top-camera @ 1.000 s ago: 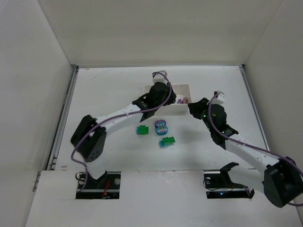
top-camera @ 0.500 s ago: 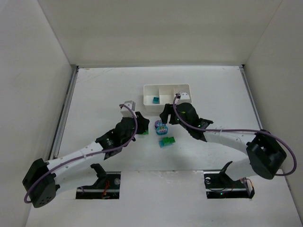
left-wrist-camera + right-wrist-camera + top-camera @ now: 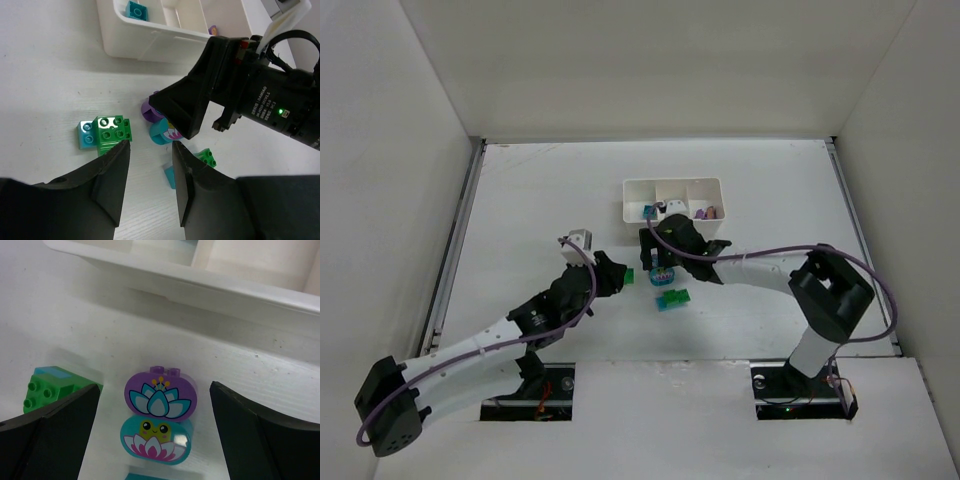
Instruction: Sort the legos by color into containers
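Risk: right gripper (image 3: 154, 392), jaws wide and empty around the purple-teal clump (image 3: 159, 422), may carry both colours together; left gripper (image 3: 150, 150), slightly parted, holds nothing.

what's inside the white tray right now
A teal brick sits in the left compartment of the tray and purple pieces in the right one. The right arm covers the middle compartment's near part; what shows looks bare.
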Controlling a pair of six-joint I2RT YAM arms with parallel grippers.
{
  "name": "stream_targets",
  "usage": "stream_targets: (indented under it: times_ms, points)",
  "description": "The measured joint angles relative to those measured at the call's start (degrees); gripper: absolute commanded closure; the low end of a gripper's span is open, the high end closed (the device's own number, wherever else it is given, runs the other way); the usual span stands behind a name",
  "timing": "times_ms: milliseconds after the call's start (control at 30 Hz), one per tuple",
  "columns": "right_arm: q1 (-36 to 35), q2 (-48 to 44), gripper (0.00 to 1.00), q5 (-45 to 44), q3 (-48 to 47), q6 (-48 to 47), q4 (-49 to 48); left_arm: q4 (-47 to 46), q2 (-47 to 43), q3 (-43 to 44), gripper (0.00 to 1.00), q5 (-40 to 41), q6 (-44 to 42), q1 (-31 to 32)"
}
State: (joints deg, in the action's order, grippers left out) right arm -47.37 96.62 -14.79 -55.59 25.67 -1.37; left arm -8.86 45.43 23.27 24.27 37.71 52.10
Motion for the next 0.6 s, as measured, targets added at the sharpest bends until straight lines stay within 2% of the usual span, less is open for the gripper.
stream_targets:
  times_ms: [300, 600]
  points:
    - [-0.9, 3.7, 0.02, -1.1, -1.6, 0.0, 2.8, 0.4, -1.9, -3.0, 0.62, 0.1, 0.7, 0.0]
    - [-0.9, 6.7, 0.16, -2.0, -2.5, 0.0, 3.4, 0.1, -1.2, -3.1, 0.62, 0.0, 0.8, 0.0]
